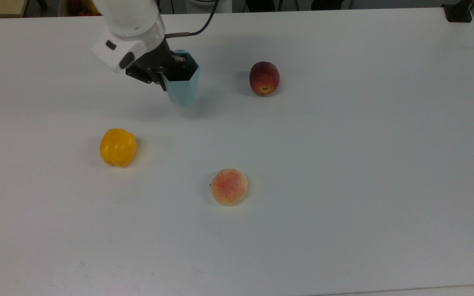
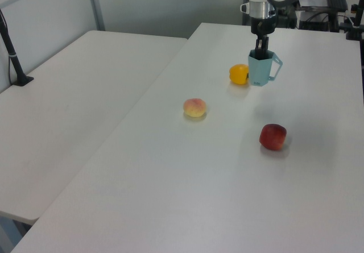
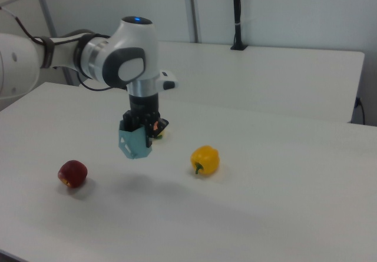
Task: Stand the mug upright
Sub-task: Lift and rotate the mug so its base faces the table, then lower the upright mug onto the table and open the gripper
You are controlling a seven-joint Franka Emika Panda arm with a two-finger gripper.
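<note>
The mug is a pale teal faceted cup, mouth up and nearly upright. It hangs a little above the white table, casting a shadow below. My gripper comes down from above and is shut on the mug's rim, with one finger inside the dark opening. In the left view the mug hangs under the gripper with its handle toward the left view's right. In the right view the mug sits below the gripper.
A yellow bell pepper, a pale peach and a dark red fruit lie spread on the table. The red fruit is nearest the mug, toward the top view's right. A second table stands alongside.
</note>
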